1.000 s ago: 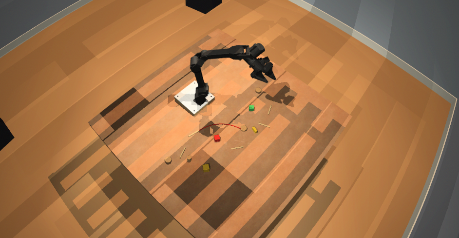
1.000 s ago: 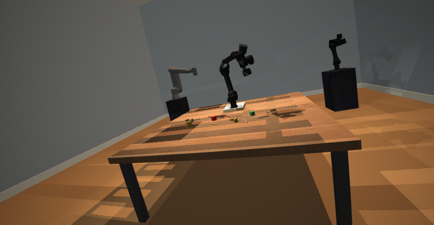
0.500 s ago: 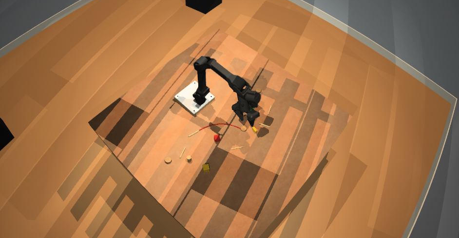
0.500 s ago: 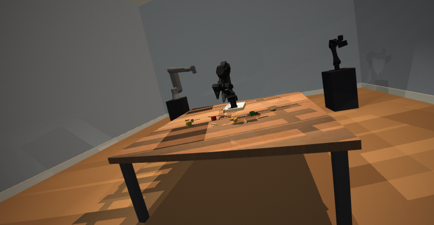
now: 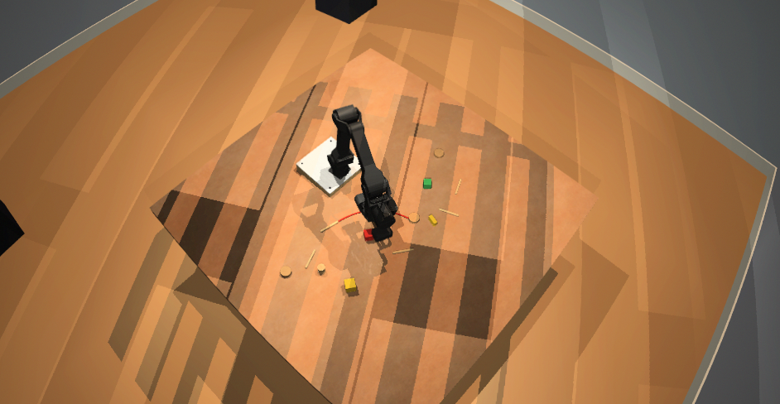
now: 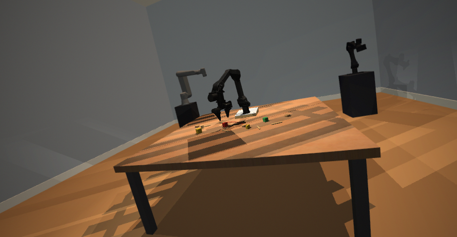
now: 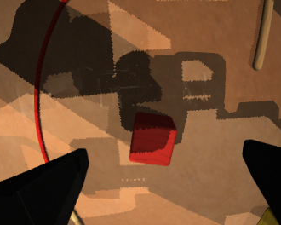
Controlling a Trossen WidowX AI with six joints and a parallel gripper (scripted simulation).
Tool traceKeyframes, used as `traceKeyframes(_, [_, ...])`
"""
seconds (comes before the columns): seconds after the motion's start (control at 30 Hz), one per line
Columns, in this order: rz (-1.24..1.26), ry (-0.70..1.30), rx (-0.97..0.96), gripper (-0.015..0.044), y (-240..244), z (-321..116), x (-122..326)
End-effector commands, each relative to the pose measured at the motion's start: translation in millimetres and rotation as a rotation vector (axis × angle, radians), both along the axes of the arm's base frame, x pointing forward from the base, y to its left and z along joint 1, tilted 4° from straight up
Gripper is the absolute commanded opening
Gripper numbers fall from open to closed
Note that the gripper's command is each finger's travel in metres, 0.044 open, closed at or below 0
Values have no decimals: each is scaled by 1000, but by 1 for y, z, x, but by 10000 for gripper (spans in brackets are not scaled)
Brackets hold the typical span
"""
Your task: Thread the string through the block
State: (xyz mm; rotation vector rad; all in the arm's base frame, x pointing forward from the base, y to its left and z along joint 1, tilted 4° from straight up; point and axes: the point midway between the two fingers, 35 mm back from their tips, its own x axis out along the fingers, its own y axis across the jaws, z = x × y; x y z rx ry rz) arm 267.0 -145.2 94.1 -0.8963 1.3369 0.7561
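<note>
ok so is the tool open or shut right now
Open: in the wrist view its two black fingers stand wide apart, nothing between them.

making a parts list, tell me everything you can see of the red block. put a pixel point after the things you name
The red block (image 5: 368, 233) (image 6: 224, 124) (image 7: 152, 138) is a small cube-like piece with faint grain lines, wood by its look. It sits flat on the table, upright, partly in shadow, so its red runs from bright to dark. No hole shows on the faces in view. In the wrist view it lies between the open fingers' lines but nothing grips it, and the red string (image 7: 37, 106) runs beside it, not touching.
</note>
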Motion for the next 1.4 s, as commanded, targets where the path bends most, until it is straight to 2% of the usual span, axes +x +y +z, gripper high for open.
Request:
traceKeyframes(0.0, [2,9,21,440,0,-3,-4])
traceKeyframes(0.33, [2,9,21,440,-1,-2,-3])
traceKeyframes(0.57, [2,9,21,256,-1,-3,-4])
traceKeyframes(0.93, [-2,10,16,244,-2,-3,-4])
traceKeyframes(1.23, [-2,10,16,8,-2,-3,-4])
traceKeyframes(1.37, [-2,10,16,0,-2,-3,-4])
